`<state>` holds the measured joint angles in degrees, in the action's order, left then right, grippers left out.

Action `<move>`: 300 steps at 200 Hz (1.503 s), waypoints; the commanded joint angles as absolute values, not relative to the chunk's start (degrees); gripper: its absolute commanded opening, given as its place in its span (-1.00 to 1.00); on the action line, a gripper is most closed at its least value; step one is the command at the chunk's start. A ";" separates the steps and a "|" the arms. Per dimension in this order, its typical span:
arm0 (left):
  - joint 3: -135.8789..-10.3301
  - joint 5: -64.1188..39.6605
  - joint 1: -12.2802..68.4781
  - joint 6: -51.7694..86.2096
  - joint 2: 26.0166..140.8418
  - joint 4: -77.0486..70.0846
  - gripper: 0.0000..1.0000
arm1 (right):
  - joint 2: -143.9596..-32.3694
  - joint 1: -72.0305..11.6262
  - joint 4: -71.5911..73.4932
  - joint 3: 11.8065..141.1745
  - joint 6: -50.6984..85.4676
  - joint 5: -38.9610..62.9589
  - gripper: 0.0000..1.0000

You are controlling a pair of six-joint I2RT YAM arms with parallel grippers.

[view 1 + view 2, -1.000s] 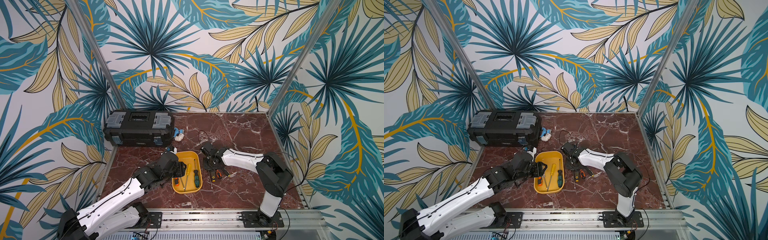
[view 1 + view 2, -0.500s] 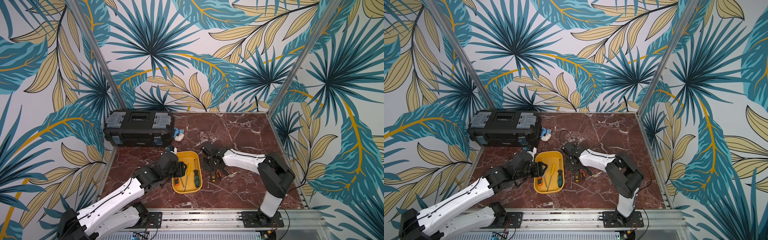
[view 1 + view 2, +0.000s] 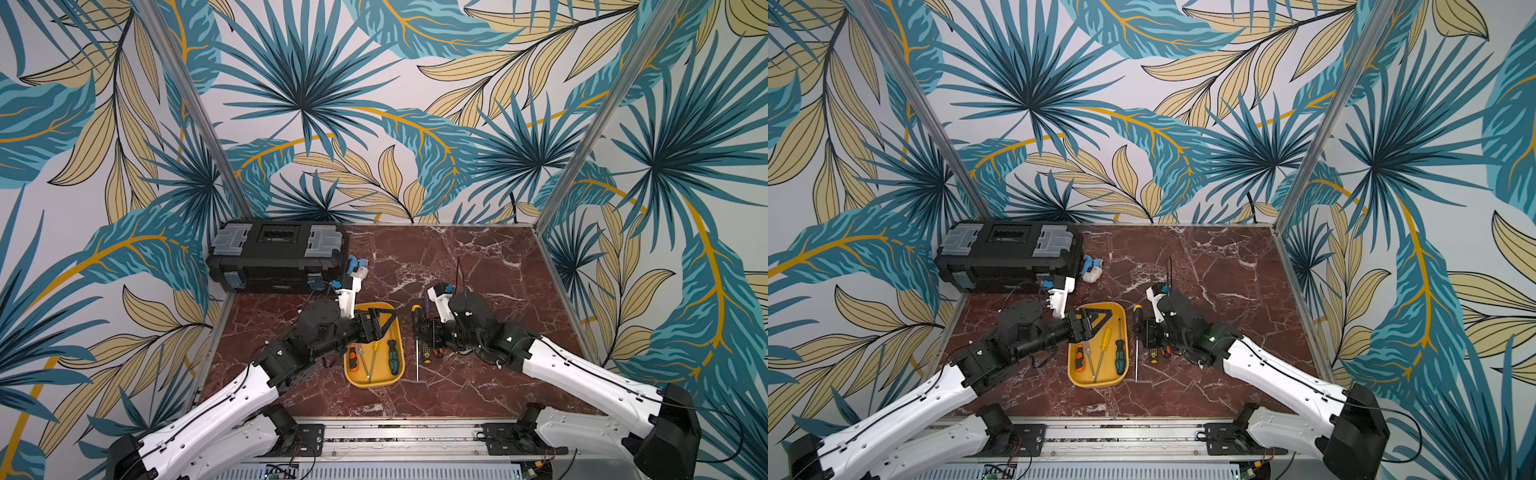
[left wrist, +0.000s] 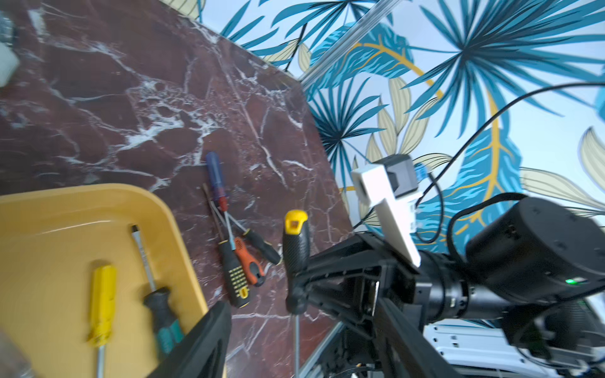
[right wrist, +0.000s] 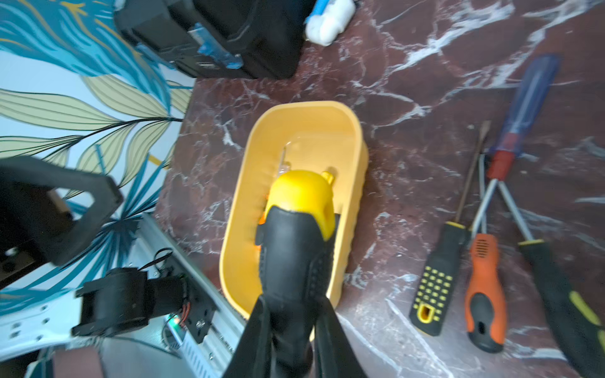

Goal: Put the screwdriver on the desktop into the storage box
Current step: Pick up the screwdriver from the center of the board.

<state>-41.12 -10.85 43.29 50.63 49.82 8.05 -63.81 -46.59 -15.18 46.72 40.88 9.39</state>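
Observation:
The storage box (image 3: 371,384) (image 3: 1098,383), a yellow tray, sits on the desktop (image 3: 478,257) holding three screwdrivers. My right gripper (image 3: 419,329) (image 5: 294,330) is shut on the handle of a black-and-yellow screwdriver (image 3: 414,315) (image 5: 296,239) (image 4: 296,242) just right of the box, its shaft (image 3: 417,365) pointing toward the front edge. Whether the tip rests on the desktop I cannot tell. My left gripper (image 3: 379,326) (image 3: 1089,326) hovers open and empty over the box's far end. Several more screwdrivers (image 3: 428,356) (image 5: 484,288) (image 4: 240,265) lie on the desktop by the right gripper.
A black toolbox (image 3: 278,257) (image 3: 1009,257) stands at the back left, with a white-and-blue object (image 3: 359,270) beside it. Patterned walls close in the left, right and back. A metal rail (image 3: 399,432) runs along the front edge.
My left gripper's jaws have spread wider over the box. My right gripper has tightened on the black-and-yellow screwdriver's handle. Both arms have risen.

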 commanded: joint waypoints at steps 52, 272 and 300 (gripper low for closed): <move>-39.71 -14.70 43.69 52.03 56.19 4.78 0.45 | -66.16 -52.87 -3.01 48.09 42.44 16.36 -1.00; -33.08 -16.43 38.76 59.13 53.05 -5.71 -1.00 | -60.30 -53.88 12.49 30.85 54.83 25.37 0.03; -32.62 -16.95 38.26 59.83 52.37 -6.88 -1.00 | -62.74 -54.14 13.53 31.85 54.86 26.60 -0.29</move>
